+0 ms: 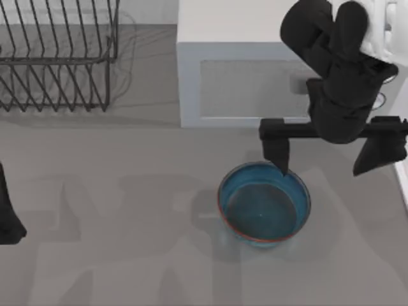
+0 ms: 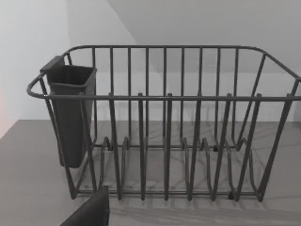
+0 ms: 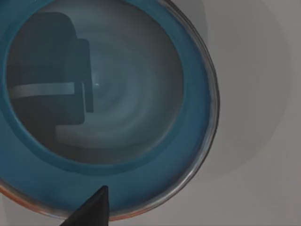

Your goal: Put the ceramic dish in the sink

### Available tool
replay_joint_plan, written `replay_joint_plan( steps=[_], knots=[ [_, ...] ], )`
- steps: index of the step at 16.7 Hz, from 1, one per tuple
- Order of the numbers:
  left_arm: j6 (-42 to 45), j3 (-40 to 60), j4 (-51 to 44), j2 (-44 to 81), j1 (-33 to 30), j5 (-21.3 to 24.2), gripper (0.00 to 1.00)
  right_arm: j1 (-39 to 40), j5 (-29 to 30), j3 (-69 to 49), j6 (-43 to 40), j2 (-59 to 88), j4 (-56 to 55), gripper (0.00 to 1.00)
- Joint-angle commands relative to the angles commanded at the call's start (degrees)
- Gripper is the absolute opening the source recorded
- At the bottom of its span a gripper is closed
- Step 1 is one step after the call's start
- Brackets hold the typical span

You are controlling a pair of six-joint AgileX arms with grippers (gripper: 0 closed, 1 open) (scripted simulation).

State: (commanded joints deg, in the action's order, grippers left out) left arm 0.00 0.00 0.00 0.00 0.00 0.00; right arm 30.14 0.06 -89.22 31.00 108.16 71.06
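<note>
A plain grey counter (image 1: 127, 255) fills the floor of the scene, with a white wall behind it. And there's our prize: the ceramic dish (image 1: 264, 203), glossy blue with that thin reddish-brown rim, sitting upright on the counter towards the right side, just in front of the white microwave (image 1: 236, 83).

Right over it, the right gripper (image 1: 331, 159), fingers spread wide apart. One fingertip (image 1: 280, 162) hangs at the dish's far rim, the other is well out past the dish's right edge. So the dish sits off to one side of the open jaws, not squarely between them. The right wrist view looks straight down into the blue bowl (image 3: 103, 99), a dark fingertip (image 3: 94, 207) poking in near its rim.

My read: this is the approach, with the grasp not yet made. The next move calls for one finger inside the wall and one outside, then a firm pinch on that rim. It's glossy and curved, so a shallow bite could slip.

Further out, a wire dish rack (image 1: 57, 57) stands at the back left, with a dark cutlery cup (image 2: 70, 113) on its end. The left gripper (image 1: 9, 210) sits parked at the left edge, and I cannot tell how its fingers stand.
</note>
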Motion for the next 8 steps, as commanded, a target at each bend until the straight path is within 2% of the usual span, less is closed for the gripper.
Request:
replay_joint_plan(
  steps=[4,8],
  knots=[
    [0.0,0.0,0.0,0.0,0.0,0.0,1.0,0.1,0.0,2.0,0.1,0.5,-2.3,1.0],
    [0.0,0.0,0.0,0.0,0.0,0.0,1.0,0.1,0.0,8.7,0.2,3.3,-12.2,1.0]
  ],
)
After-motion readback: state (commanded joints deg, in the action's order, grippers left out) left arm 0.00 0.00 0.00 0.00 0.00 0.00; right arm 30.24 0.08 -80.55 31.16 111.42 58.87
